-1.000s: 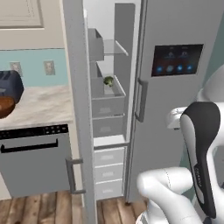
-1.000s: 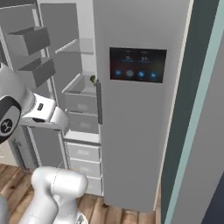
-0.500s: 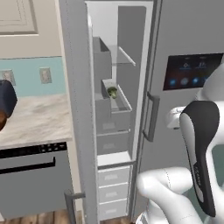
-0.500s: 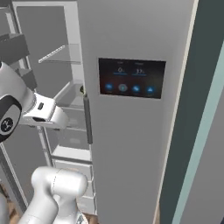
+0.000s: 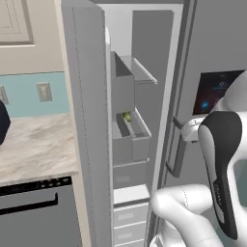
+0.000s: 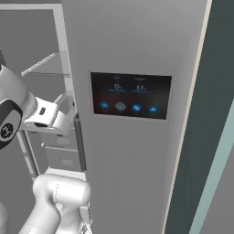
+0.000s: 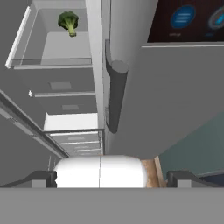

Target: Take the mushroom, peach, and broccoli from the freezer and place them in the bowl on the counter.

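The freezer (image 5: 144, 58) stands open, its narrow grey door (image 5: 84, 125) swung out to the left. The broccoli (image 5: 127, 116) lies in a grey drawer (image 5: 130, 144) below a clear shelf (image 5: 142, 70). In the hand view the broccoli (image 7: 68, 21) sits at the upper left, far ahead of my gripper (image 7: 113, 178). Its fingertips (image 7: 41, 177) stand wide apart, open, with nothing between them. The beige counter (image 5: 34, 144) lies left of the freezer door. The mushroom, the peach and the bowl are out of view.
The wider grey door with the dark dispenser panel (image 6: 130, 96) is shut, and its dark vertical handle (image 7: 116, 96) stands right in front of my hand (image 6: 48, 118). White drawers (image 5: 128, 217) fill the freezer's bottom. A dishwasher front (image 5: 34, 212) sits under the counter.
The whole picture has shifted: the base has driven closer to the freezer, so it looms larger and the counter has slid left. The gripper has stayed open.
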